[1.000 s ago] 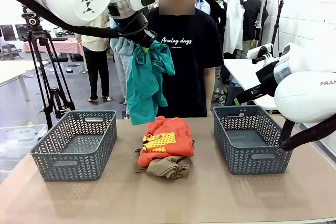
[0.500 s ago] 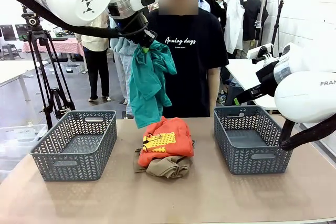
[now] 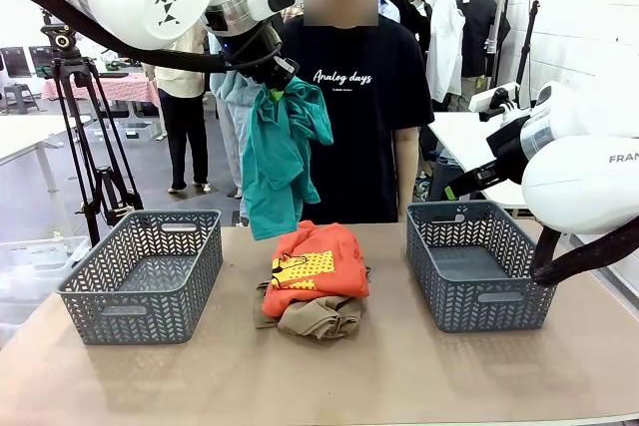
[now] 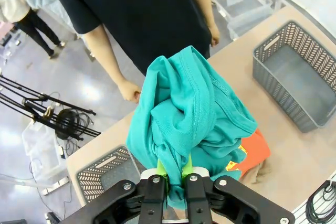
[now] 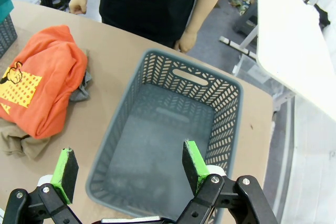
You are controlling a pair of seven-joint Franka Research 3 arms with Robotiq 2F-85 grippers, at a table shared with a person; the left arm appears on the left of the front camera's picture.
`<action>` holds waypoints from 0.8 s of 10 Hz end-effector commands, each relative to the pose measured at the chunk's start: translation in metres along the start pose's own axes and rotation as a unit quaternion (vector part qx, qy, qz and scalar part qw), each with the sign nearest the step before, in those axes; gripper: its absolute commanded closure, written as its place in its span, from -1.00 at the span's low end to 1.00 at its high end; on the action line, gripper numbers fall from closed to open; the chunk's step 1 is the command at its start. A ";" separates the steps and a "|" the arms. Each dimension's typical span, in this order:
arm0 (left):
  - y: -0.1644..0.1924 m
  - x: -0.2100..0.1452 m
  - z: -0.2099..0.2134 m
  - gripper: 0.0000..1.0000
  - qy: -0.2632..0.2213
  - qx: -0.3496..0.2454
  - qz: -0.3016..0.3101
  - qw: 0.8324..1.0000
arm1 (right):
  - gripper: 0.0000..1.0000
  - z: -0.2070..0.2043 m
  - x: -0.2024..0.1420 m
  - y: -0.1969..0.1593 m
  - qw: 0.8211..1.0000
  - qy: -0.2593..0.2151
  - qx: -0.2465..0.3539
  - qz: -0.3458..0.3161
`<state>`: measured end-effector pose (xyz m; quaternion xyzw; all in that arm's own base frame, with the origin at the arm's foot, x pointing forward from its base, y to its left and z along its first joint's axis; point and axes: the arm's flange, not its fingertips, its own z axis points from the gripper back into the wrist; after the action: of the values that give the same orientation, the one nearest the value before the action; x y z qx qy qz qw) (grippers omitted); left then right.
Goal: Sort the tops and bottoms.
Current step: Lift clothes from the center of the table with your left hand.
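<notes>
Front view: bunched teal top (image 3: 280, 162), aloft

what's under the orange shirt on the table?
A tan garment pokes out from under the orange shirt at its near edge, plus a grey scrap at one side. The rest of both is covered.

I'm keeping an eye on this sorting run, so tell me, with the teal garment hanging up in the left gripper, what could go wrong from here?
The left gripper pinches only a small bunch of the teal garment, so it might slip out. Its loose hem hangs low near the orange garment and could drag that pile. On release it may drape over the left basket rim rather than land inside.
</notes>
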<state>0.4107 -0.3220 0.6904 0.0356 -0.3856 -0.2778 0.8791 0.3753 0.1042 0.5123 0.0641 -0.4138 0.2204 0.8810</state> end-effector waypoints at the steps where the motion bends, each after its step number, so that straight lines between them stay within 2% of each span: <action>1: 0.003 0.002 0.002 1.00 -0.003 0.001 0.000 1.000 | -1.00 0.000 0.000 -0.001 1.000 0.000 0.000 0.000; 8: 0.003 0.002 0.002 1.00 -0.003 0.001 0.000 1.000 | -1.00 0.000 0.000 -0.001 1.000 0.000 0.000 0.000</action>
<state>0.4107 -0.3220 0.6904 0.0356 -0.3856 -0.2779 0.8791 0.3753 0.1042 0.5123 0.0641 -0.4138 0.2204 0.8810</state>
